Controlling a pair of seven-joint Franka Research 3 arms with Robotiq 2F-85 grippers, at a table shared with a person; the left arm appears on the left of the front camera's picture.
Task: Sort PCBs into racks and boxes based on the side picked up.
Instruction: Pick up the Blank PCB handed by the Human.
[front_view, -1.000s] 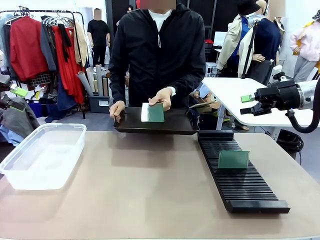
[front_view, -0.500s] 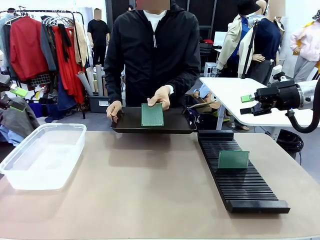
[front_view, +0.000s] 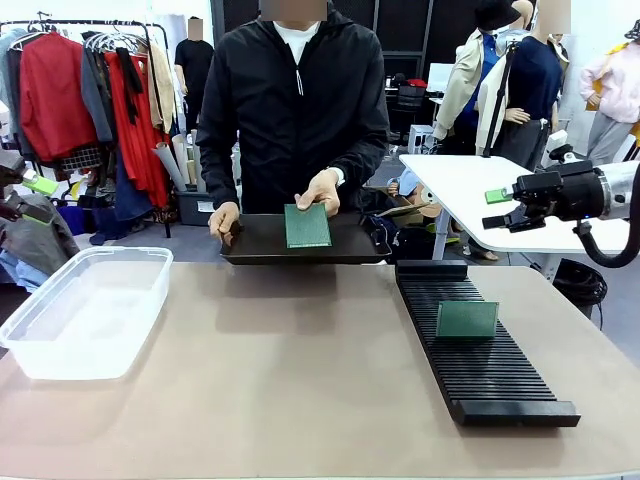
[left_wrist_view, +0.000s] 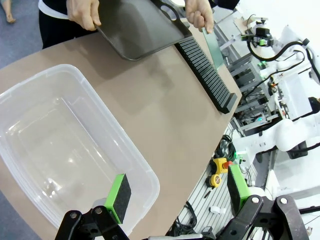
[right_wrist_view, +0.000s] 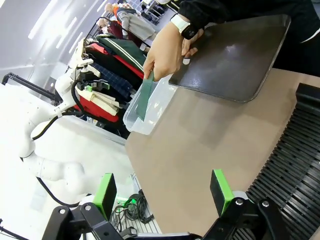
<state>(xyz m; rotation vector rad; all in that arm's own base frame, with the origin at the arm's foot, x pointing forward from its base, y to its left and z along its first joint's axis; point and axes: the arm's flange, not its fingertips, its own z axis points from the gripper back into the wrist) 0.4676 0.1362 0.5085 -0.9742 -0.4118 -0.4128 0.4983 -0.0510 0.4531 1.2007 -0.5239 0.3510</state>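
Partly cropped in front view, the left gripper (left_wrist_view: 178, 190) stood spread, like the right gripper (right_wrist_view: 163, 191). We saw the held PCB (front_view: 307, 226) face-on there, at a slant from the right wrist.

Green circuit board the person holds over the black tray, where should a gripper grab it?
Likely its free left edge, approached from the robot's left. The person's hand holds the thin green circuit board by its top right corner, and the black flat tray lies close under it. It stands tilted up, so the jaws pinch across its two faces.
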